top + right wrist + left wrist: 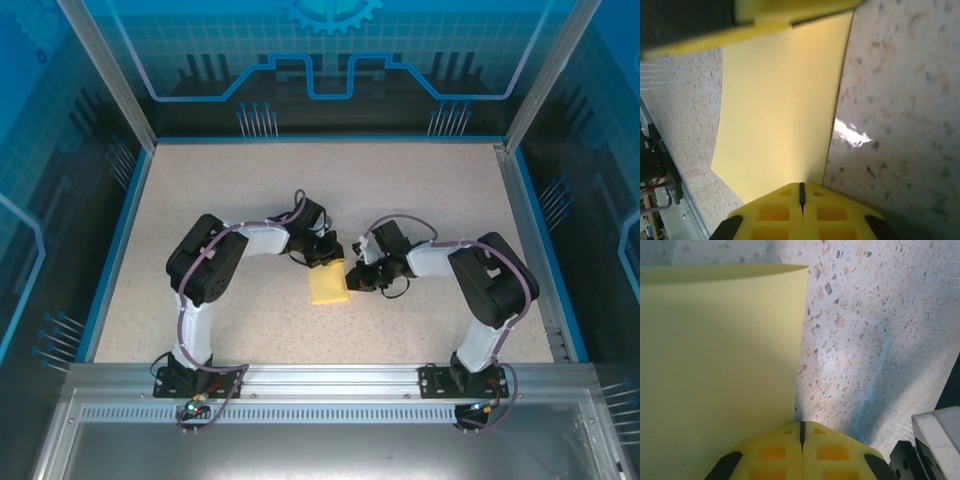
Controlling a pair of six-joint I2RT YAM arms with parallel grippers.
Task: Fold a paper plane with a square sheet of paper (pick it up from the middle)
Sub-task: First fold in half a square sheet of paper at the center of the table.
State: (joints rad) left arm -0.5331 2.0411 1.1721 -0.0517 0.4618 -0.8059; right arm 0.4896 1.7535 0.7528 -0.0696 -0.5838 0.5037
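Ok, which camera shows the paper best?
Right wrist: the paper runs large down the frame, both long edges clear. Top external shows it small and distant. Left wrist has it close, but cut off at the left and bottom.

We see the sheet of paper [328, 287] lying on the table [250, 180] near its middle, between the two grippers. The left gripper [326, 257] sits on the sheet's far edge. The right gripper [357, 279] sits just at its right edge, close to the left one. The rail [330, 378] runs along the table's near side.
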